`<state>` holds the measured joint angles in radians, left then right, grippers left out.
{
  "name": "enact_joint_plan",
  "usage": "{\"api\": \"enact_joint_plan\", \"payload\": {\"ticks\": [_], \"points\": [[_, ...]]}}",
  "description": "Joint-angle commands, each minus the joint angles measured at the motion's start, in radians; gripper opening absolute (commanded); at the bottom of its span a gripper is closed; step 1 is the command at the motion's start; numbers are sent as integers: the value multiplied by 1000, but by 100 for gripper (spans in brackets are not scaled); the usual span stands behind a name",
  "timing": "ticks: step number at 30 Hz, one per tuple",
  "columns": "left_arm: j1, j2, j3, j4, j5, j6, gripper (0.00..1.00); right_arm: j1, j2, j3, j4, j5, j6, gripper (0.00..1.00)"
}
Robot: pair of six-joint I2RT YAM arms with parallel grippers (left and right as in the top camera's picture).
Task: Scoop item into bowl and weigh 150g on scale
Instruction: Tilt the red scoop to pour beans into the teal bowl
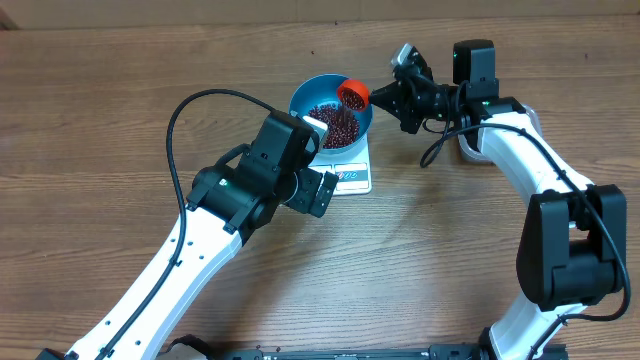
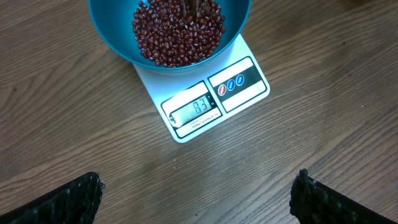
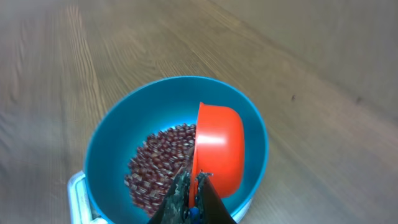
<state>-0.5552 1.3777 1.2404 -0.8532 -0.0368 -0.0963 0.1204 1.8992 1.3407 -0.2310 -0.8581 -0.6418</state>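
Note:
The blue bowl [image 1: 308, 100] stands on the white scale [image 1: 354, 180] and holds a heap of dark red beans [image 1: 336, 122]. My right gripper [image 1: 378, 97] is shut on the handle of an orange scoop [image 1: 353, 94], which is tipped on its side above the bowl's right half. In the right wrist view the scoop [image 3: 217, 148] has its mouth turned toward the beans [image 3: 158, 168], above the bowl [image 3: 118, 134]. My left gripper [image 2: 199, 200] hovers open over bare wood in front of the scale [image 2: 249, 87], whose display shows 83. Nothing is between its fingers [image 2: 73, 200].
The left arm [image 1: 180, 260] crosses the table from the front left, its wrist close to the scale's left side. The right arm [image 1: 540, 170] bends in from the right. Bare wooden table top [image 1: 120, 110] lies all around the scale.

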Motion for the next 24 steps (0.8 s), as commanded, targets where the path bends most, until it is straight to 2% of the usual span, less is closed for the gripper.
{"api": "enact_joint_plan", "payload": {"ticks": [1,5,19,24], "points": [[-2,8,12,0,4,22,100,4,-35,2,14,-18,-265,4],[-2,8,12,0,4,22,100,4,-35,2,37,-18,-340,4],[-2,8,12,0,4,22,99,4,-35,2,76,-87,-339,4],[-2,8,12,0,4,22,100,4,-44,2,78,-86,-272,4]]}}
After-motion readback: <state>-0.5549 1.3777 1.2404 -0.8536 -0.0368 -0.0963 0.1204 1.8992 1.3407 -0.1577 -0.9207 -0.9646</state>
